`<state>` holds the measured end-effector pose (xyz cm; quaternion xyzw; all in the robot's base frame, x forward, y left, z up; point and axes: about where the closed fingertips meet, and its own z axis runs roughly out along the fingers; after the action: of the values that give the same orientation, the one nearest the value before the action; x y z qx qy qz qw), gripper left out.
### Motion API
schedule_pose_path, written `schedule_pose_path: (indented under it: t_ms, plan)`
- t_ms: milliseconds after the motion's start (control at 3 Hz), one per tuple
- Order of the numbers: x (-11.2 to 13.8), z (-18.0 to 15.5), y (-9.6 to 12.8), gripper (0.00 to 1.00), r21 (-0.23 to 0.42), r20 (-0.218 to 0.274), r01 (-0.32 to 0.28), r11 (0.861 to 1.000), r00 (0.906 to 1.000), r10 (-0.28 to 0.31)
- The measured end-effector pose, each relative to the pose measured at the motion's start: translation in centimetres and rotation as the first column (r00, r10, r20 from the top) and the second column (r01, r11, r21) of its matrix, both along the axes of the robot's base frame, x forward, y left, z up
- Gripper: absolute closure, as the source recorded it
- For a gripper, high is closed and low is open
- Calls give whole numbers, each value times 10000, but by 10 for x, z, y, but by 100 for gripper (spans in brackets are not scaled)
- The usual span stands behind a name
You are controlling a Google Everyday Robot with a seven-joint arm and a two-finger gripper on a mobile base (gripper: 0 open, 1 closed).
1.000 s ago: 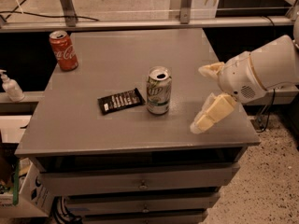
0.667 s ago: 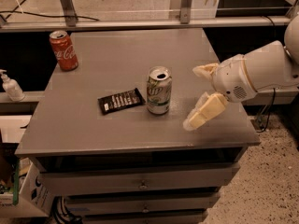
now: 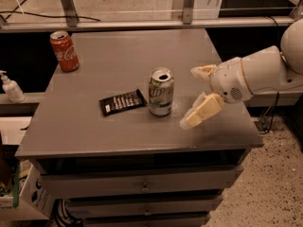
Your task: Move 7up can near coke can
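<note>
Gripper (image 3: 189, 97) moved closer; wide open, nothing held; 7up can (image 3: 161, 92) just beside, w/o contact.

— Where's the end effector (image 3: 188, 97)?
— Just right of the upright 7up can (image 3: 161, 92), fingers (image 3: 203, 110) spread, not touching it.
— And the coke can (image 3: 64, 51)?
— Far-left corner of the counter (image 3: 132, 51), well apart. A black packet (image 3: 122, 102) lies beside the 7up can.

You've got the 7up can (image 3: 161, 92) upright near the middle of the counter (image 3: 128, 51), toward the front. Packet (image 3: 122, 102) lies flat just left of it. Coke can (image 3: 64, 51) stands at the back-left corner, well apart from both. End effector (image 3: 188, 98) is just right of the 7up can, not touching. Bottle (image 3: 10, 86) stands off the counter's left edge.
</note>
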<state>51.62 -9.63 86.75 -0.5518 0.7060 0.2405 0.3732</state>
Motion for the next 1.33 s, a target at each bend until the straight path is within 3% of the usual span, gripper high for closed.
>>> schedule_pose_path:
  t_ms: [667, 1333]
  plan:
    - [2, 6, 8, 0, 376, 259, -249, 9990, 9994, 240]
    - [15, 6, 42, 0, 2184, 1004, -916, 9715, 9924, 710]
